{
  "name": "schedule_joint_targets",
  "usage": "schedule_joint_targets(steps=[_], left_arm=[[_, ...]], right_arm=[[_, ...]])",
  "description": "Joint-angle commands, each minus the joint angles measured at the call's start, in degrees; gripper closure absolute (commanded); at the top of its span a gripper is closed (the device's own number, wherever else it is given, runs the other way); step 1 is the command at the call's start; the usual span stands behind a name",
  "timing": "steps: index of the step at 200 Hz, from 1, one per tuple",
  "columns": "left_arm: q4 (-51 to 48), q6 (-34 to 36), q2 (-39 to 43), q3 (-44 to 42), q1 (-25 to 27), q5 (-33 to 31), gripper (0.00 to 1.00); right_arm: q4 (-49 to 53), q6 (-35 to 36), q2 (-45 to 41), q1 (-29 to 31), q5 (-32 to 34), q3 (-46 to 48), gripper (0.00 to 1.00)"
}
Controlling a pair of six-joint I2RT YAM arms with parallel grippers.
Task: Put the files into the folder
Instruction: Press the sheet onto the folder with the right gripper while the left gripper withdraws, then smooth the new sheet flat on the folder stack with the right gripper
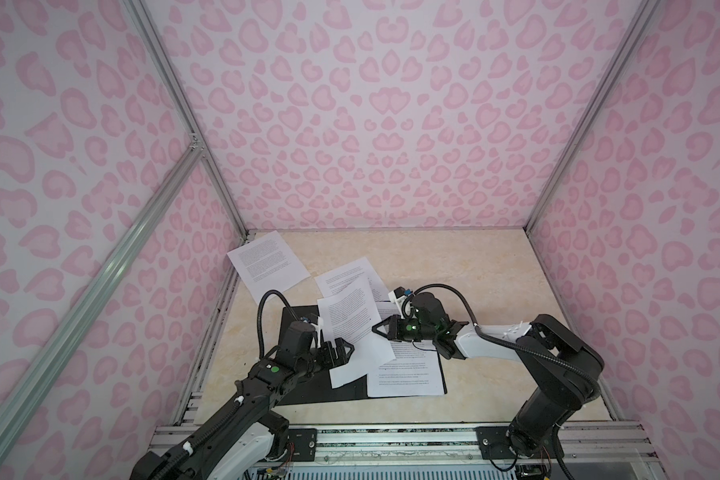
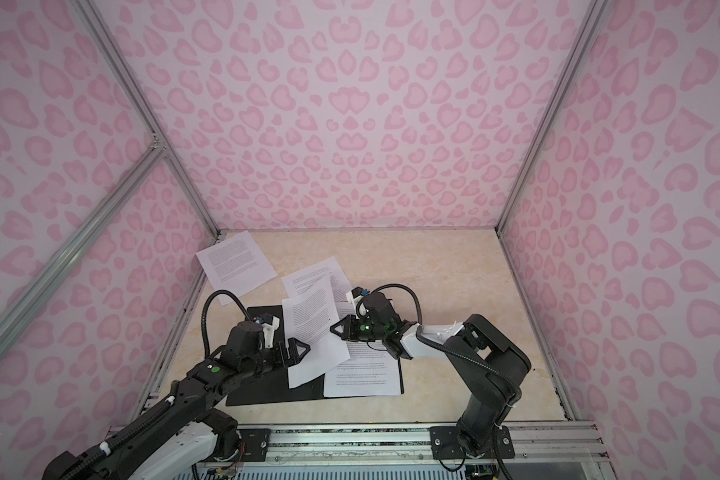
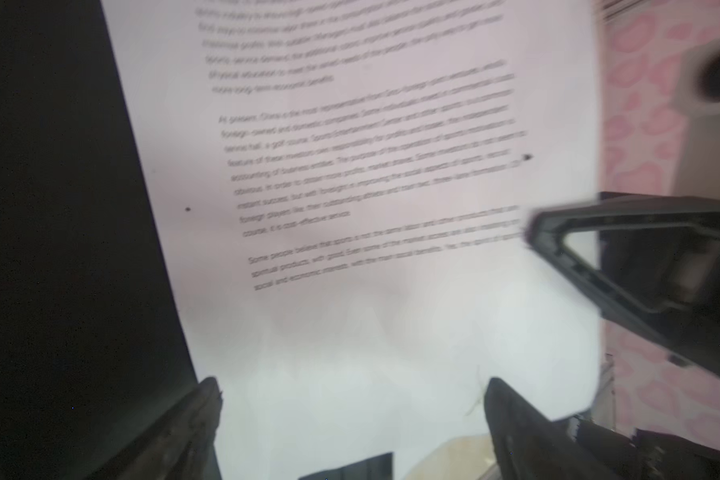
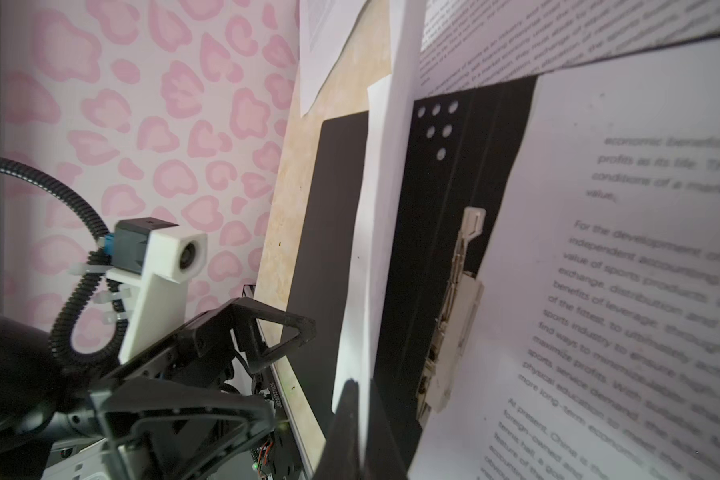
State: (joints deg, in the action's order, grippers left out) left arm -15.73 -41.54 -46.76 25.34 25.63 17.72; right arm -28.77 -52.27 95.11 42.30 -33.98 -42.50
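Fingers (image 3: 512, 419) of the black left parallel gripper (image 1: 341, 352) stand wide apart, straddling the blank lower margin of a thin white paper sheet printed with black text (image 1: 352, 320) without clamping it. I judge this to be a handover, so that arm should draw straight back off the margin before anything else moves, or a finger may drag the limp page. Farther back, a similar corner sheet (image 1: 267, 262) lies flat at the far left of the beige marbled tabletop (image 1: 474, 291), and a back sheet (image 1: 350, 274) rests just beyond, partly behind the raised page. Below the raised page lies the thin flat folder (image 1: 333, 395), spread open with its matte black inside facing up; the page hangs tilted and slightly bowed above the folder's middle. The black right gripper (image 1: 376, 328) is pinched together on the page's right edge and is the only grip on it. Paper this light droops and sails, so a slow, low carry seems best, letting the free edge touch down first. It can then slide until it squares with the printed flat sheet (image 1: 408, 374) lying on the folder's right leaf. At that sheet's inner edge the long, pale metal clip (image 4: 454, 311) stands proud and could catch a leading edge.
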Motion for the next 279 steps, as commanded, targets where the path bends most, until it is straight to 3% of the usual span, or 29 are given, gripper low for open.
schedule_joint_targets(steps=[1,56,76,111,139,206,279], left_arm=[[-7.01,0.97,3.2,8.01,0.04,2.45,0.02],[-25.15,12.17,7.97,25.8,0.04,-7.53,0.02],[-26.66,15.47,10.41,25.72,0.04,-14.18,0.03],[-23.44,20.68,14.78,17.72,0.04,-18.67,0.03],[-22.67,20.71,14.17,16.56,0.07,-14.64,0.03],[-23.01,20.05,13.07,16.58,0.09,-15.21,0.03],[-22.89,20.09,12.95,16.36,0.13,-14.85,0.03]], right_arm=[[2.76,1.27,-3.31,-0.33,2.1,1.24,1.0],[7.39,2.64,-15.65,-5.33,5.29,10.25,1.0],[9.17,2.85,-21.16,-7.5,7.84,15.12,1.0],[14.1,5.31,-25.65,-9.68,8.89,17.85,1.0],[17.0,7.27,-26.53,-11.1,7.91,18.98,1.0],[21.17,8.94,-32.08,-13.54,7.53,21.92,1.0],[19.89,9.56,-29.29,-12.69,4.69,21.94,1.0]])
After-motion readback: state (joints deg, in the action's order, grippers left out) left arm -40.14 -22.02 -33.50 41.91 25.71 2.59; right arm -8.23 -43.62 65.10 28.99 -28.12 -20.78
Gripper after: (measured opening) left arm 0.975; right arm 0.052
